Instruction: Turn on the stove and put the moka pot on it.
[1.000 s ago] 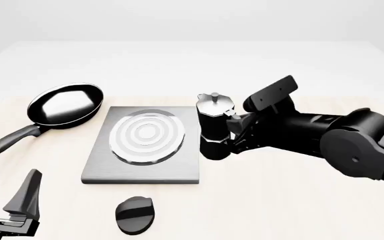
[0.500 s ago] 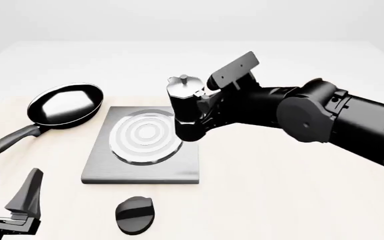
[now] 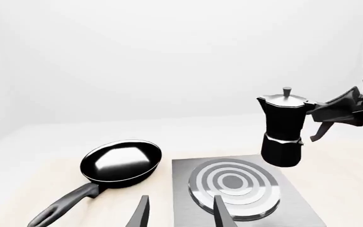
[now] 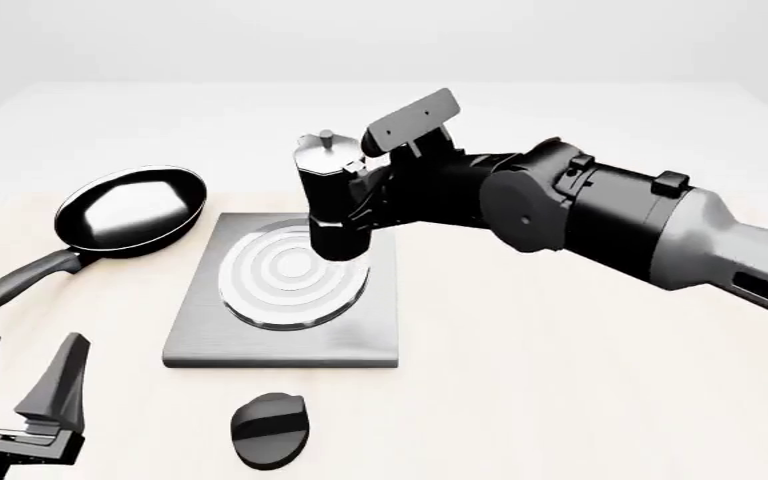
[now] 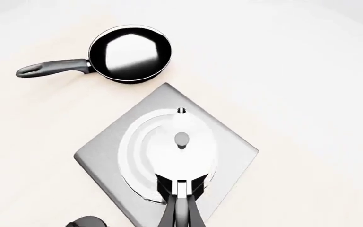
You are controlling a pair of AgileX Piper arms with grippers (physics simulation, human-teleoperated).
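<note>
Right gripper (image 4: 357, 195) clamped on black, silver-topped moka pot (image 4: 329, 200), aloft above grey ringed stove (image 4: 284, 345); black oval knob (image 4: 268, 429), six o'clock, untouched.

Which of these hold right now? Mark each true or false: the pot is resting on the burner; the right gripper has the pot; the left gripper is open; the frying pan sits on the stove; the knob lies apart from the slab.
1. The black-bodied, silver-topped moka pot rests on the burner rings. False: the left wrist view shows it hanging clear above the flat grey square stove.
2. The right gripper holds the pot. True.
3. The left gripper is open and empty. True.
4. The black round frying pan sits on the stove. False: it lies on the table beside it.
5. The black oval knob lies apart from the slab. True.
</note>
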